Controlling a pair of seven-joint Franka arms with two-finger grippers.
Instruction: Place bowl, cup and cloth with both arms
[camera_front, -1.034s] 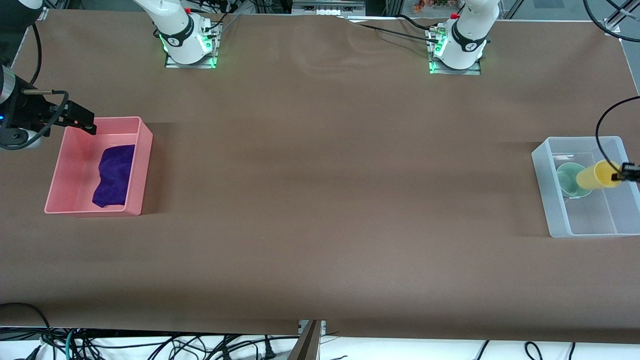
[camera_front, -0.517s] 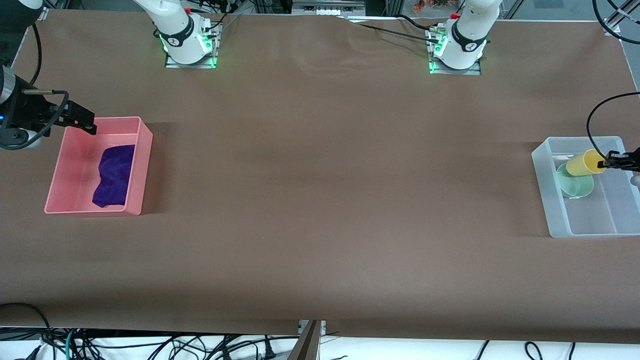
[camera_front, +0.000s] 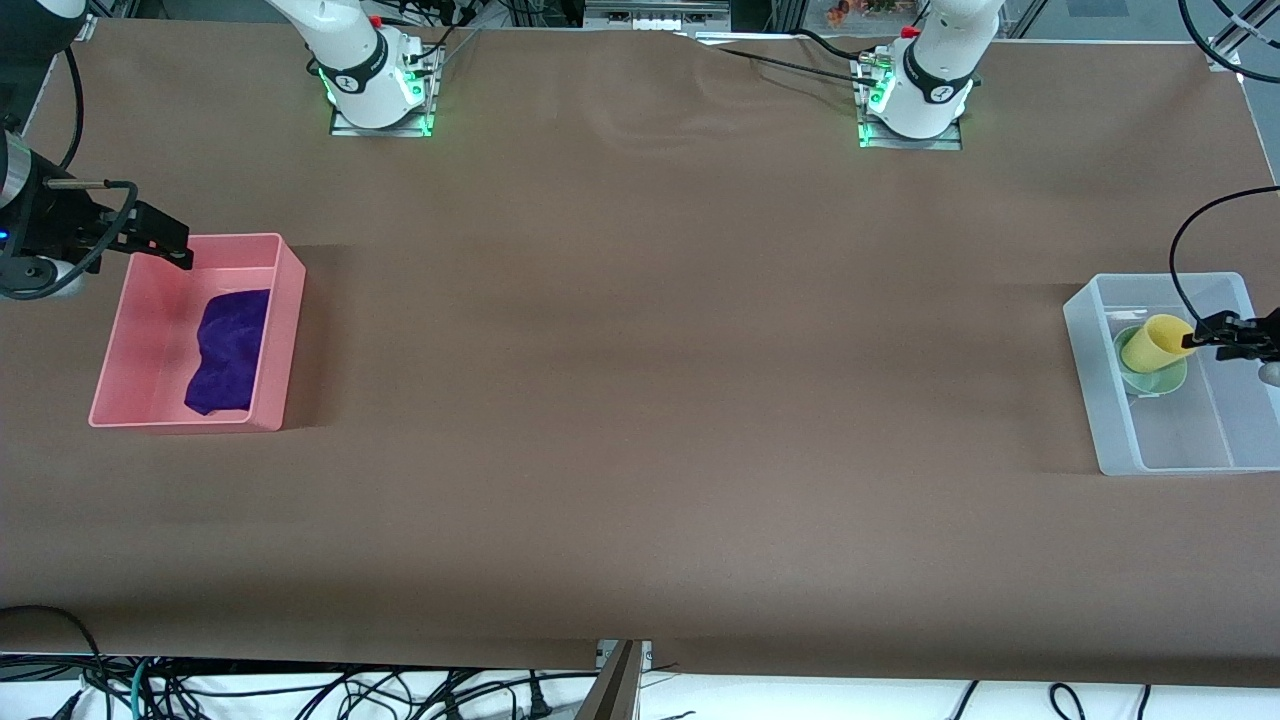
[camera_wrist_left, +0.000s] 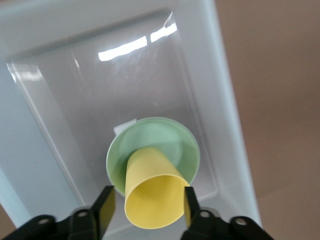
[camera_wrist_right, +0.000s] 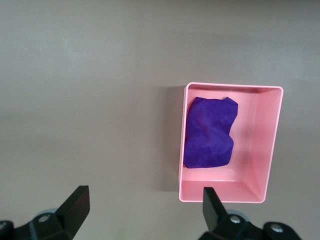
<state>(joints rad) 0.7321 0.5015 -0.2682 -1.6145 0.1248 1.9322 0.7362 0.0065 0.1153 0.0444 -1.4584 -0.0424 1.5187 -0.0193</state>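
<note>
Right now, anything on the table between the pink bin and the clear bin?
Nothing: in the front view only bare brown table covering runs from the pink bin to the clear bin.

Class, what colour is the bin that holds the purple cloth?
Pink. The bin around the cloth shows best in the right wrist view.

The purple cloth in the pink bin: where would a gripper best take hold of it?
Probably from straight above, pinching a raised fold near the middle of the cloth. It lies crumpled and low inside the pink bin, whose walls block any sideways approach. The right gripper is open, over bare table beside it.
</note>
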